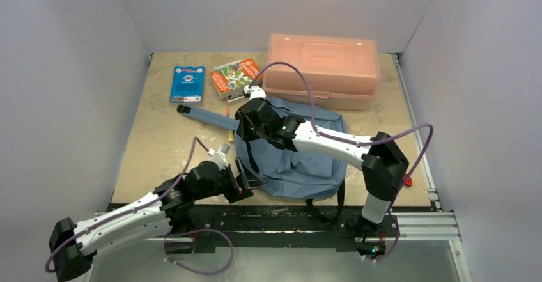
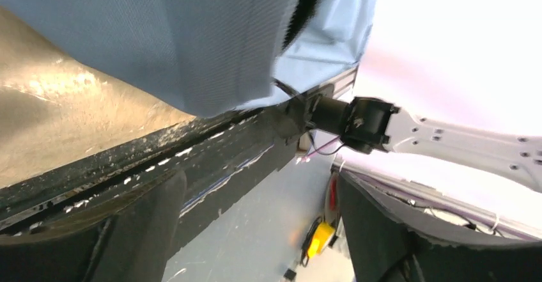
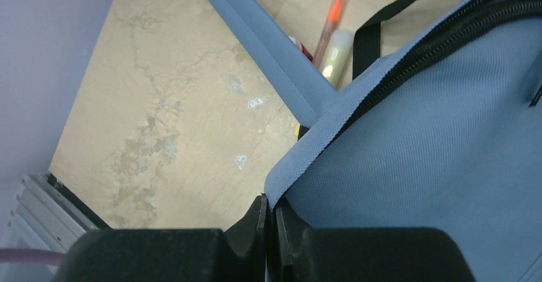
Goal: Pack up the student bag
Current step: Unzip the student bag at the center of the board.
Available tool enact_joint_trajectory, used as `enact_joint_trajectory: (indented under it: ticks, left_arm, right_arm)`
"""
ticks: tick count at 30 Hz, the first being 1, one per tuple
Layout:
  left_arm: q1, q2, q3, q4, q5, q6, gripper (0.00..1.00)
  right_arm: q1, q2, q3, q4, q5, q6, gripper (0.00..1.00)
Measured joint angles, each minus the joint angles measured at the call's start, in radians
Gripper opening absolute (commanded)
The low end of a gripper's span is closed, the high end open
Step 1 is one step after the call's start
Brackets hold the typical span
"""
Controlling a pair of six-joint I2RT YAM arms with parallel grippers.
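The student bag (image 1: 300, 160), a soft blue-grey backpack, lies flat in the middle of the table, one wide strap (image 1: 208, 117) stretched out to the left. My right gripper (image 1: 245, 126) is at the bag's top left corner. In the right wrist view it (image 3: 270, 208) is shut on the bag's seam edge (image 3: 300, 157), next to the dark zipper (image 3: 441, 32). My left gripper (image 1: 246, 183) is at the bag's near left edge. In the left wrist view it (image 2: 259, 180) is open with nothing between its fingers (image 2: 144, 224), and the bag's fabric (image 2: 192, 39) hangs just above.
A rigid salmon-pink box (image 1: 323, 71) stands behind the bag. A blue packet (image 1: 187, 84) and an orange-green booklet (image 1: 233, 76) lie at the back left. An orange marker (image 3: 333, 16) and a pale tube (image 3: 335, 58) lie by the strap (image 3: 268, 45). The table's near edge (image 2: 128, 167) runs under my left gripper.
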Motion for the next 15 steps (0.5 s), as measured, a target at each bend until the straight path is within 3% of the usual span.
enact_joint_trajectory:
  ticks: [3,7,12,15]
  left_arm:
    - [0.012,-0.147,0.112,-0.232,-0.084,0.129,0.99]
    - [0.013,-0.201,0.315,-0.433,-0.207,0.327,1.0]
    - [0.034,-0.135,0.541,-0.615,-0.362,0.579,1.0]
    - [0.135,-0.037,0.652,-0.673,-0.393,0.715,1.0]
  right_arm:
    - [-0.008,-0.077,-0.063,0.039,-0.032,-0.084,0.34]
    - [-0.011,-0.175,-0.178,0.1,-0.101,-0.18,0.52]
    - [-0.011,-0.216,-0.312,0.159,-0.208,-0.248,0.6]
    - [-0.01,-0.212,-0.346,0.161,-0.26,-0.267,0.65]
